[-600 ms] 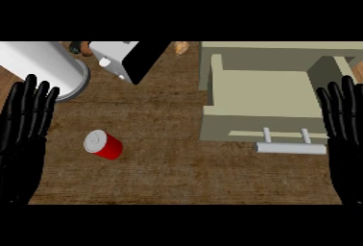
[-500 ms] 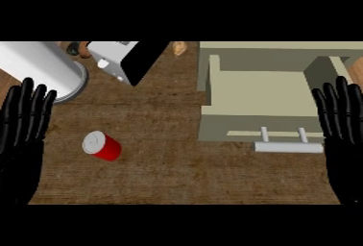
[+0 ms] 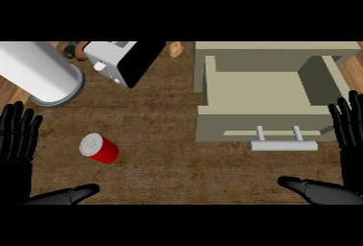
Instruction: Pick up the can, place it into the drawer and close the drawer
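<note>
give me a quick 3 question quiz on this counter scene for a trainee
1. True or false: the red can already lies inside the drawer.
2. Which hand shows nearer the can? A) left hand B) right hand
3. Fill in: the drawer stands ____, its handle facing the robot.

Key:
1. False; it lies on the counter, left of the drawer.
2. A.
3. Open; its inside shows, with nothing in it.

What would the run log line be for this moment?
can: on counter, untouched | drawer: open | left hand: open, left edge | right hand: open, right edge | phase: pre-grasp
</note>
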Robot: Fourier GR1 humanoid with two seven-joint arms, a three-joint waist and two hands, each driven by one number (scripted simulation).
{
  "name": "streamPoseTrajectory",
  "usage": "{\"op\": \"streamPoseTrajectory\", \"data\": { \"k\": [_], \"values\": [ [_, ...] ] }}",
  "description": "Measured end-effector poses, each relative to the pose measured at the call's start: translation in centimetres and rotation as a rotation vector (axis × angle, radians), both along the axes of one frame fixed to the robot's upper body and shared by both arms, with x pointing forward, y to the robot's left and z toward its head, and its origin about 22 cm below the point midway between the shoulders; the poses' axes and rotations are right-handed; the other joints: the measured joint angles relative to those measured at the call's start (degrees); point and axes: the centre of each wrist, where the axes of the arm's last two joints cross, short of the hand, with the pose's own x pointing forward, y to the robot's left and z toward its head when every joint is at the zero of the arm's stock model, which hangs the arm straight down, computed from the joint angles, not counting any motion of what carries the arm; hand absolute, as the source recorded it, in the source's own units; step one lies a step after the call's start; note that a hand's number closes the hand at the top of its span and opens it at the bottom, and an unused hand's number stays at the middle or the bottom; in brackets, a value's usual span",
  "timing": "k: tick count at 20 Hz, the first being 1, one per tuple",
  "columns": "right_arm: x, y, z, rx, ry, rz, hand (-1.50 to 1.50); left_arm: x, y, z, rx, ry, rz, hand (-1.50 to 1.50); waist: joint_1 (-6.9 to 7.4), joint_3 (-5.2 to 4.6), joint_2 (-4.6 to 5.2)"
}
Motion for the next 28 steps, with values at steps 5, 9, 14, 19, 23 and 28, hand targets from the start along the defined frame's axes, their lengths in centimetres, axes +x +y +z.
{"op": "streamPoseTrajectory", "data": {
  "k": [5, 9, 14, 19, 23, 28],
  "values": [
    [-2.0, -2.2, 0.0, 0.006, 0.055, -0.044, -1.5, -2.1, -0.6, 1.8, -0.01, 0.065, 0.044, -1.5, -0.08, -0.03, -0.12],
    [-2.6, -3.2, -0.5, 0.01, 0.069, -0.053, -1.5, -3.7, -0.8, 3.0, -0.014, 0.084, 0.052, -1.5, -0.01, -0.05, -0.13],
    [-4.3, -4.8, -1.3, 0.008, 0.065, -0.059, -1.5, -4.7, -0.6, 3.8, -0.016, 0.103, 0.054, -1.5, -0.07, -0.05, -0.13],
    [-5.9, -6.1, -1.7, 0.014, 0.069, -0.053, -1.5, -5.2, -0.3, 3.7, -0.09, 0.112, 0.08, -1.5, -0.09, -0.06, -0.14],
    [-6.9, -7.3, -2.0, 0.013, 0.069, -0.051, -1.5, -5.0, -0.1, 3.8, -0.172, 0.108, 0.09, -1.5, -0.15, -0.07, -0.13],
    [-7.5, -8.3, -1.9, 0.013, 0.072, -0.053, -1.5, -4.3, 0.5, 3.5, -0.258, 0.119, 0.075, -1.5, -0.16, -0.07, -0.11]
  ]
}}
